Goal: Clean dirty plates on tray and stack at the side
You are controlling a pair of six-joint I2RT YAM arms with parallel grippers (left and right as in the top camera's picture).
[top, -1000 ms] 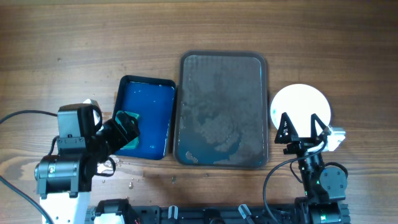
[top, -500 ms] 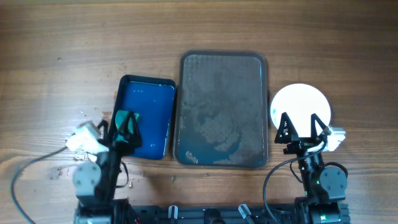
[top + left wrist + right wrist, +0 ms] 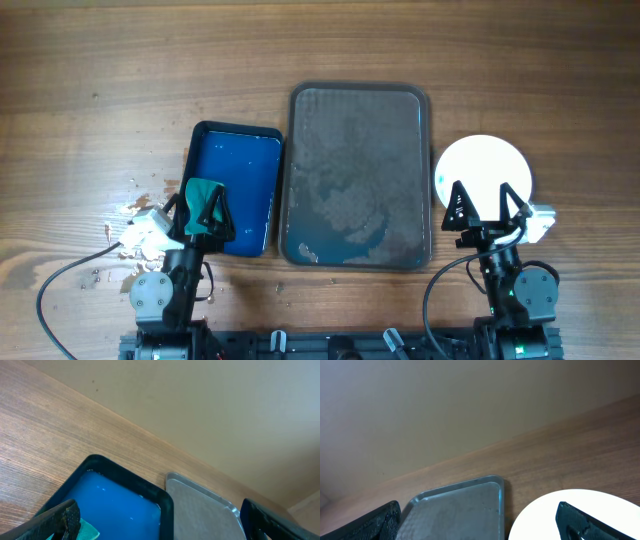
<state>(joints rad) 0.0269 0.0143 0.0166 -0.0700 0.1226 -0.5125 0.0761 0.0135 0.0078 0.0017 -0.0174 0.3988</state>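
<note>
The grey tray [image 3: 358,175] lies at the table's middle, wet, with no plate on it; it also shows in the left wrist view [image 3: 200,510] and the right wrist view [image 3: 460,510]. A white plate [image 3: 485,165] lies on the table right of the tray, also in the right wrist view [image 3: 540,520]. My right gripper [image 3: 487,203] [image 3: 480,522] is open and empty over the plate's near edge. A teal sponge [image 3: 203,193] [image 3: 89,531] lies in the front left of the blue basin [image 3: 245,135]. My left gripper [image 3: 204,218] [image 3: 165,522] is open well above it.
The basin holds blue water, and its rim [image 3: 130,477] sits just left of the tray. Water drops [image 3: 130,205] spot the wood left of the basin. Both arm bases stand at the table's front edge.
My left gripper has turned above the front left corner of the basin, and now points along the basin. The sponge stays in the basin. The right arm has not moved.
</note>
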